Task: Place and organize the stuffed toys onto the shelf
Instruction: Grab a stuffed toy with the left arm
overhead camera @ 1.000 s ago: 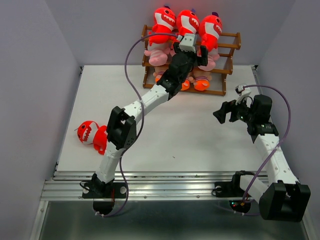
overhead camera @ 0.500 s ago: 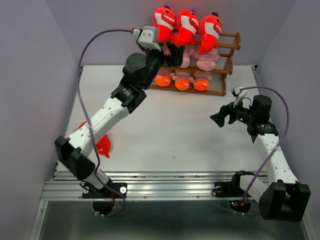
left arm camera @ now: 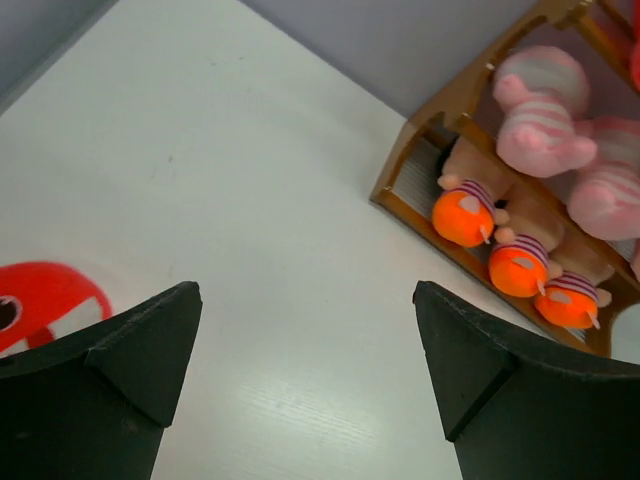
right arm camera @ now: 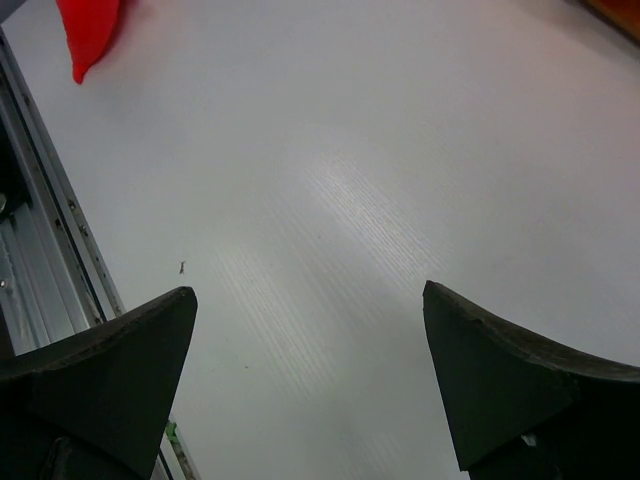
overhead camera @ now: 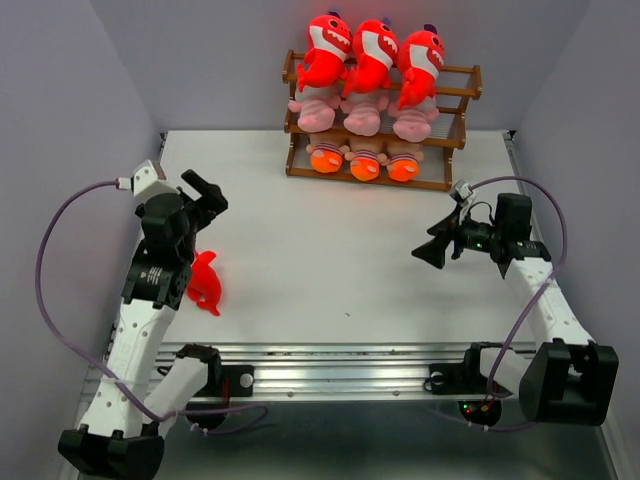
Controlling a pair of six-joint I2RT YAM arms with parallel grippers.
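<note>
- Gaping wide, the left jaws grip nothing; a red shark (overhead camera: 205, 282) lies on the worktop (overhead camera: 330, 260) close beneath them.
- Right jaws, equally spread and empty, hover over the worktop.
- Beyond both, the shelf (overhead camera: 455, 140) carries nine stuffed toys (overhead camera: 362, 118).

Fuzzy red plush sharks (overhead camera: 377, 48) crown a brown wooden shelf (overhead camera: 428, 184) with a faint varnish sheen at 12 o'clock. Soft pink striped cloth toys (overhead camera: 362, 118) and dolls (overhead camera: 365, 165) with one round bright orange fabric part each fill its slatted tiers. One more red plush shark (overhead camera: 204, 283) lies at 9 o'clock on the white table (overhead camera: 340, 250), matt with a fine wood-like grain. At 6 o'clock a ribbed bare-metal rail (overhead camera: 330, 365) shines. The left arm (overhead camera: 140, 320) and right arm (overhead camera: 545, 305) wear smooth white and matt black plastic, trailing smooth purple cables (overhead camera: 75, 198).
</note>
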